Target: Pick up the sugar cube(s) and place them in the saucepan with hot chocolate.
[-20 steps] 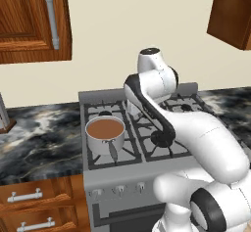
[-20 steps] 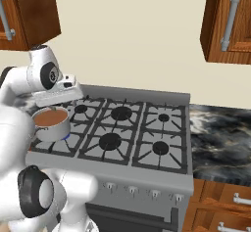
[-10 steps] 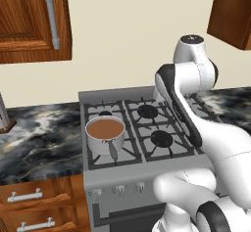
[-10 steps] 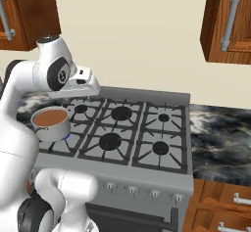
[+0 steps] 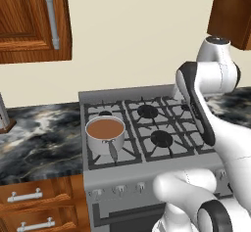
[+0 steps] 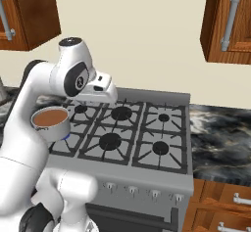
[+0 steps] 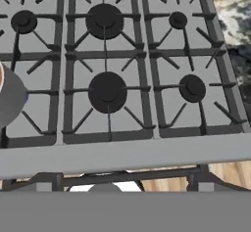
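On the stove's (image 5: 147, 172) front-left burner, at 9 o'clock from the centre, sits the saucepan (image 5: 105, 134), handle toward the front, easy to drop into from above. The arm holds its hand high, apparently to survey; whether the gripper's fingers are apart cannot be told. No sugar cube is discernible.

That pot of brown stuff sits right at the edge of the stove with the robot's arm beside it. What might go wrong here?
Two risks, as I judge it. The saucepan sits on the front left burner with its handle pointing toward the stove's front edge, so a low sweep of the arm might catch it and spill the hot chocolate. Also, I can't spot a sugar cube on the stove, so the robot may waste time searching.
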Motion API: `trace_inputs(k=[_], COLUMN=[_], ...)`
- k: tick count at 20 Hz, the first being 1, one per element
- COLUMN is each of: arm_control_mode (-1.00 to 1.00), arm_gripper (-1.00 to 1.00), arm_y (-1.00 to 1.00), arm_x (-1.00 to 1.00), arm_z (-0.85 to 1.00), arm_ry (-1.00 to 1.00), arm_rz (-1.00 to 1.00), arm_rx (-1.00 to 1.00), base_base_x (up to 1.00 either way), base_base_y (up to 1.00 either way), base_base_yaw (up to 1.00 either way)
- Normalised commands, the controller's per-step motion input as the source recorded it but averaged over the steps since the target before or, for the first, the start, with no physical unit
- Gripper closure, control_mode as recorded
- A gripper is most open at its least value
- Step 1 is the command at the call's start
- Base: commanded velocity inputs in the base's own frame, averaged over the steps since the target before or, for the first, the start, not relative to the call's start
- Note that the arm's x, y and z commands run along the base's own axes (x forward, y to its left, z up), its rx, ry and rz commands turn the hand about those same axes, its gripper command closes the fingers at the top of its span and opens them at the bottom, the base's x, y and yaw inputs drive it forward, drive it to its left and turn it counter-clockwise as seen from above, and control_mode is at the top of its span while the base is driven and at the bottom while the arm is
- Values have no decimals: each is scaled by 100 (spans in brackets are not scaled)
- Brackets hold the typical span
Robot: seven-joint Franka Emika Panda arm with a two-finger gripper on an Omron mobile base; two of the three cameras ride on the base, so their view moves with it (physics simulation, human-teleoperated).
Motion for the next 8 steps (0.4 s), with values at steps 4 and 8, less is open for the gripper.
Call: trace_inputs(k=[4, 8], arm_control_mode=[-100, -100], arm_gripper=[-100, -100], arm_y=[-22, -17], arm_x=[-24, -26], arm_z=[-9, -21], arm_ry=[0, 6], arm_rz=[-11, -10], arm_rx=[9, 10], base_base_x=[0, 0], base_base_y=[0, 0], base_base_yaw=[0, 0])
